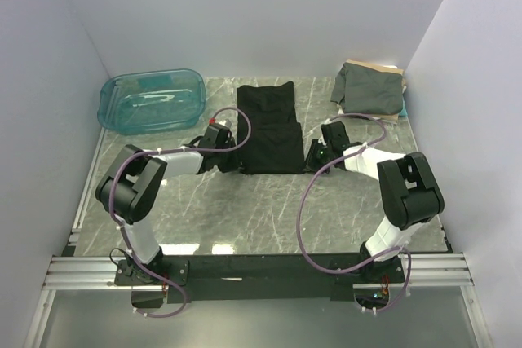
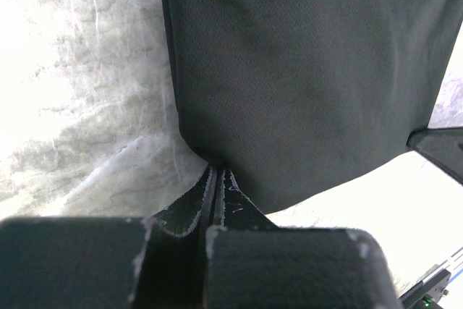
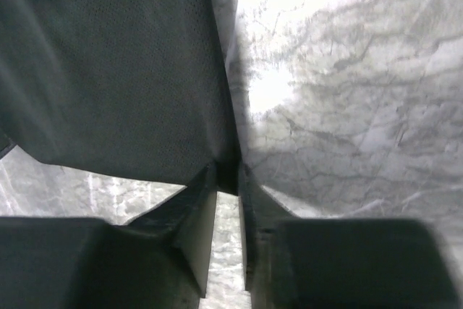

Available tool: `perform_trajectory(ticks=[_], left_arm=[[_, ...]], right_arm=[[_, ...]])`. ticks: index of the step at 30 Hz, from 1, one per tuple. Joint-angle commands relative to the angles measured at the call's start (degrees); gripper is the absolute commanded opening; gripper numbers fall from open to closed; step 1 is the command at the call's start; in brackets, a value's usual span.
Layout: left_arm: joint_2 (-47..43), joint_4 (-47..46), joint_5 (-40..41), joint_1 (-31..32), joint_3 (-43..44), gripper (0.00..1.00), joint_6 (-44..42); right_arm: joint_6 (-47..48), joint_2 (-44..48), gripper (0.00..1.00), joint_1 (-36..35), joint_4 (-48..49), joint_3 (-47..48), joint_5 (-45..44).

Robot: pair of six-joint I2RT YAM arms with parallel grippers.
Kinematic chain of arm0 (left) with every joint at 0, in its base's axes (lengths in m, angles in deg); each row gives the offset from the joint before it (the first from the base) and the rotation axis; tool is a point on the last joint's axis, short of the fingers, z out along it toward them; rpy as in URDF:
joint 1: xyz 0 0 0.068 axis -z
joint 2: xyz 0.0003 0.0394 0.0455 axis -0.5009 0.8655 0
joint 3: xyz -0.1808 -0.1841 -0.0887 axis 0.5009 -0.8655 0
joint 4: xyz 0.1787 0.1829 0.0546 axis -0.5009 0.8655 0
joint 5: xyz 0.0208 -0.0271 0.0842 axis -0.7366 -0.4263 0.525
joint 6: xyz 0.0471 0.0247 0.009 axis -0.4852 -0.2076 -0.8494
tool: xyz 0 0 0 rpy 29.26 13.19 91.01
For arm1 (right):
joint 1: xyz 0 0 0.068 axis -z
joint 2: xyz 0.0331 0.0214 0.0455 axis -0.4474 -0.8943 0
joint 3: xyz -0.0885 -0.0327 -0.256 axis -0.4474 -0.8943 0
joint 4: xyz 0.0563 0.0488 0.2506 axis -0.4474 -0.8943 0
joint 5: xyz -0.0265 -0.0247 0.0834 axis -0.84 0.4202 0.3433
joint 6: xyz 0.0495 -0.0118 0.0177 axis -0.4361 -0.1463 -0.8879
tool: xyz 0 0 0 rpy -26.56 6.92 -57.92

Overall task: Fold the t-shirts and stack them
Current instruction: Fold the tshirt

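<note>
White walls close in a grey marbled surface (image 1: 245,209) on three sides. A plain black t-shirt of soft cloth (image 1: 267,124) lies flat in the middle of it, folded into a long band that runs from near the far edge toward the near edge.

The left hand (image 1: 231,160) sits low at the band's near left corner. In the left wrist view its fingers (image 2: 188,208) are pressed together with only a thin slit between them. The tips of the left hand (image 2: 217,170) are clamped on the edge of the black t-shirt (image 2: 304,70), which is drawn to a small point there.

The right hand (image 1: 312,155) sits low at the near right corner of the band. In its wrist view the fingers (image 3: 195,215) stand a narrow gap apart, with marble showing between them lower down. The edge of the black t-shirt (image 3: 108,56) sits dark between the tips of the right hand (image 3: 228,171). Whether they press on the cloth cannot be told.

At the far right corner of the surface a dark grey-green t-shirt (image 1: 367,91) lies folded on top of a pile, with a strip of tan cloth (image 1: 382,65) showing under its far side. A translucent teal plastic bin (image 1: 106,112) stands at the far left corner, well apart from the shirts.
</note>
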Motion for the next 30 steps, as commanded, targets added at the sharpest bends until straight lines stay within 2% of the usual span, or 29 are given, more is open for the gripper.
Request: perform_trajectory(ticks=[1, 3, 4, 6, 12, 16, 19, 24, 28, 30], left_arm=[[-1.73, 2.09, 1.59, 0.58, -2.43, 0.01, -1.14], [-1.99, 2.0, 1.68, 0.76, -2.78, 0.01, -0.88], [-2.26, 2.0, 1.59, 0.84, -3.13, 0.01, -0.88], [-2.87, 2.0, 1.94, 1.28, -3.48, 0.01, -0.61], [-7.6, 2.44, 5.01, 4.0, -7.43, 0.01, 0.88], [-12.79, 3.58, 6.51, 6.03, -13.22, 0.01, 3.16], [-19.11, 5.24, 8.53, 9.71, -17.79, 0.01, 5.97], [-30.61, 12.54, 15.21, 21.12, -21.5, 0.01, 13.17], [-38.98, 17.11, 16.97, 25.09, -25.1, 0.01, 18.36], [-43.36, 18.43, 17.68, 27.12, -25.72, 0.01, 19.95]], right_arm=[[0.65, -1.31, 0.2, 0.23, 0.74, 0.75, -0.55], [0.74, -1.22, 0.13, 0.23, 0.39, 0.84, -0.81], [0.83, -0.79, 0.06, 0.32, 0.56, 0.49, -0.2], [0.74, -0.08, 0.0, 0.32, 1.17, -0.47, 0.24], [0.3, 5.27, 0.0, 0.15, 1.27, -6.44, 1.21], [-0.84, 13.42, 0.0, -0.12, -0.75, -12.77, 0.16], [-2.15, 21.59, 0.0, -2.31, -2.51, -18.4, -0.46], [-6.19, 33.83, 0.0, -10.29, -10.92, -23.5, -5.29], [-9.97, 45.68, 0.0, -13.91, -16.3, -25.88, -6.53], [-10.33, 48.77, 0.0, -14.35, -19.54, -25.88, -6.35]])
